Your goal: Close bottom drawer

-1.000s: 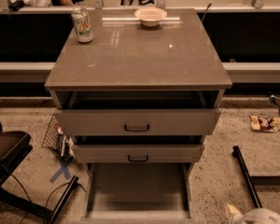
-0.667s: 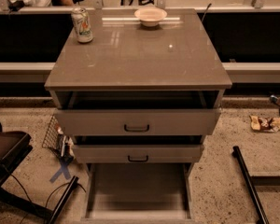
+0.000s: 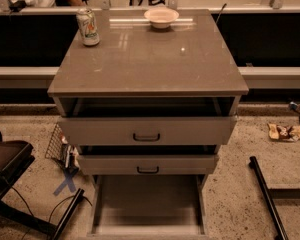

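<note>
Nothing done yet, I'd say: the bench (image 3: 150,59) had three drawers, all open. The bottom drawer (image 3: 147,209) was pulled way out at its foot, tray sticking toward the camera, so the whole push was left. The top drawer (image 3: 147,130) and middle drawer (image 3: 147,164) were out just a bit. On top: one can (image 3: 88,27), one bowl (image 3: 161,17). The pincer was out of shot, so I couldn't tell its state.

The bottom drawer (image 3: 149,204) is pulled far out at the cabinet's foot, beneath the two other drawers; its long grey-beige tray lies level, its inside showing from above; its front end meets the view's lower edge; the gripper is out of view.
</note>
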`<state>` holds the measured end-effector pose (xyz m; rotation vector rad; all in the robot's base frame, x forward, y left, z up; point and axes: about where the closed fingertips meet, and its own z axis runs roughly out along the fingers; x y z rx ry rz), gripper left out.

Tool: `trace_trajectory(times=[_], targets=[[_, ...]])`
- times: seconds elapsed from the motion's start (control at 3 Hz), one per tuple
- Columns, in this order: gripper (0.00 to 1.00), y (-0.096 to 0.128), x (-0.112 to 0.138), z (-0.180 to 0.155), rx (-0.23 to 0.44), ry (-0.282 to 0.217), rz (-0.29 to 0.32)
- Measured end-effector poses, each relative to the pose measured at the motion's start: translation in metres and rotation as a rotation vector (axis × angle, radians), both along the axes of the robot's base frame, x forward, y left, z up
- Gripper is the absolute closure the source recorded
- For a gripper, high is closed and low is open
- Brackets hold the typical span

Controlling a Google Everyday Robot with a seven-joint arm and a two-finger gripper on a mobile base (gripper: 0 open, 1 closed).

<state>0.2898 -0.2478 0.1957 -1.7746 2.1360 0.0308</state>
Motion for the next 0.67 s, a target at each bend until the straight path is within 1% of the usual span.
trace_trajectory(times=[0.33,0.67], targets=[[1.0,0.026,0.003,-0.036,0.049,0.015,0.03],[1.0,0.058,0.02,-0.06,0.124,0.012,0.047]])
